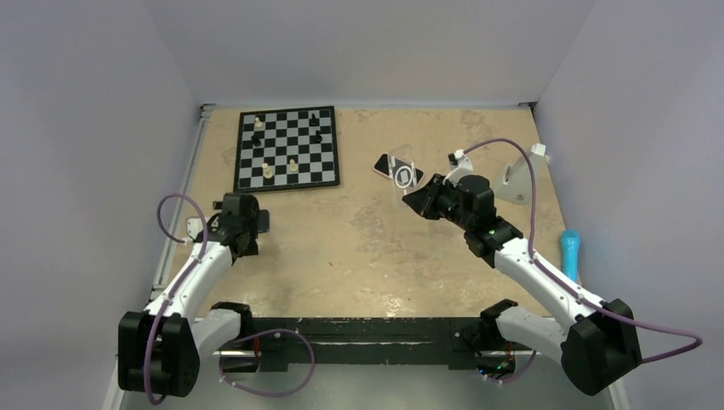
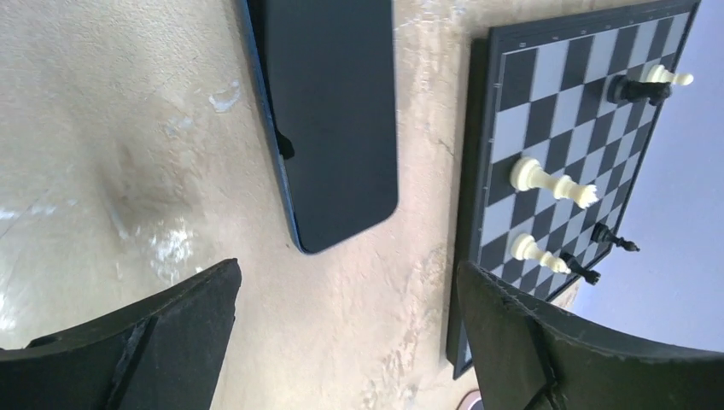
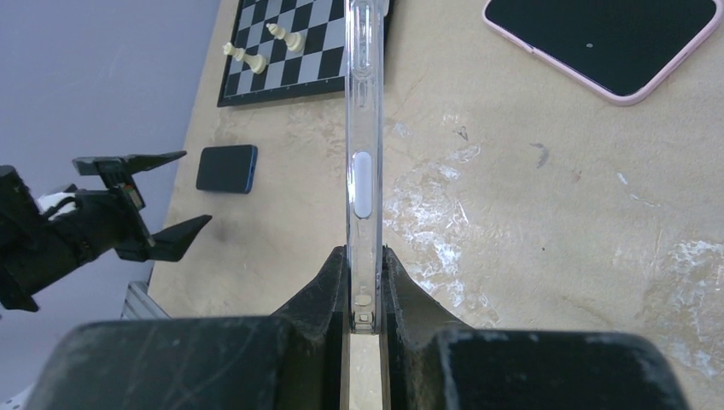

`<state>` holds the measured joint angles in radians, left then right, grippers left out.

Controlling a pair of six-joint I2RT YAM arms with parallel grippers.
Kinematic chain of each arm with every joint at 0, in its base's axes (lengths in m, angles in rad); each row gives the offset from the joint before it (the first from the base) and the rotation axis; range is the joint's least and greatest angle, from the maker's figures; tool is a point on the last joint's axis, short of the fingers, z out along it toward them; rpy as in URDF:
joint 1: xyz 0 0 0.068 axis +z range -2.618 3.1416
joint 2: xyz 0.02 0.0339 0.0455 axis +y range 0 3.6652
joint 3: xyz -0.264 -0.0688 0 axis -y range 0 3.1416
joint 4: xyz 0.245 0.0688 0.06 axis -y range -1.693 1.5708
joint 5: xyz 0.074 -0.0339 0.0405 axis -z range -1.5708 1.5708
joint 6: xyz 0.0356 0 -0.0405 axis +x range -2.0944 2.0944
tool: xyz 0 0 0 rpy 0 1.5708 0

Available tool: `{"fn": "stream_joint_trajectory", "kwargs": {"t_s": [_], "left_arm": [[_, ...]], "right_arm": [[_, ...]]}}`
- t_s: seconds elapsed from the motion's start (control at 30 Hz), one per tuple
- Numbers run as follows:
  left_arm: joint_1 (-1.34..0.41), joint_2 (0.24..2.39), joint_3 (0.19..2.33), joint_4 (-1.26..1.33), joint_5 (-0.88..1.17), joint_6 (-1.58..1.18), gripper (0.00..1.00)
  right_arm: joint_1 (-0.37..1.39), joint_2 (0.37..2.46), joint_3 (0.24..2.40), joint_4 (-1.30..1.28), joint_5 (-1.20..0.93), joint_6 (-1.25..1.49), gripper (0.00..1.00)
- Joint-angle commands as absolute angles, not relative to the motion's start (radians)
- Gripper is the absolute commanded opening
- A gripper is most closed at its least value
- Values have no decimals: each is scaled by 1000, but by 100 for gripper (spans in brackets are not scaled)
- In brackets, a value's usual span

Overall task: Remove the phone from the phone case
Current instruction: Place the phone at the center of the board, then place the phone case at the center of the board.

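A beige table sits between white walls. The right tool is clamped on one end of the clear phone case. The pink-rimmed phone lies apart, screen-up on the table. The left tool hangs wide open above a black phone. The thin case could slip from this narrow pinch and fall onto the phone.

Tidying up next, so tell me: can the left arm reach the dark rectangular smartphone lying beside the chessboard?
Probably yes. The left gripper hangs open right by the dark smartphone, nothing lies on it, and the chessboard sits apart beside it.
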<state>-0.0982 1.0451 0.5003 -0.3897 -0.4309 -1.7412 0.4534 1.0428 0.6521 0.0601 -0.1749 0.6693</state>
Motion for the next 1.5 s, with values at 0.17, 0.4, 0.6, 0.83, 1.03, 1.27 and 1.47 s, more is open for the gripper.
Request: {"fn": "stream_joint_trajectory", "kwargs": {"t_s": [0.17, 0.4, 0.6, 0.83, 1.03, 1.27, 1.47], "left_arm": [[-95, 1017, 895, -748, -303, -1214, 100], [-218, 1064, 1157, -556, -292, -754, 100], [-241, 1204, 1313, -475, -76, -629, 99], [-232, 1157, 1185, -394, 64, -572, 94], [-232, 1053, 1180, -411, -105, -444, 92], [-232, 1035, 1180, -417, -125, -423, 91], [-219, 1054, 1182, -413, -71, -450, 89]], "right_arm": [[456, 1088, 712, 54, -120, 613, 0], [447, 1181, 775, 8, -63, 571, 0], [362, 1348, 880, 69, -174, 627, 0], [245, 1682, 1246, -27, -242, 602, 0], [212, 2075, 1721, -263, -239, 523, 0], [187, 2281, 1925, -305, -306, 556, 2], [170, 2374, 2000, -317, -355, 566, 10]]}}
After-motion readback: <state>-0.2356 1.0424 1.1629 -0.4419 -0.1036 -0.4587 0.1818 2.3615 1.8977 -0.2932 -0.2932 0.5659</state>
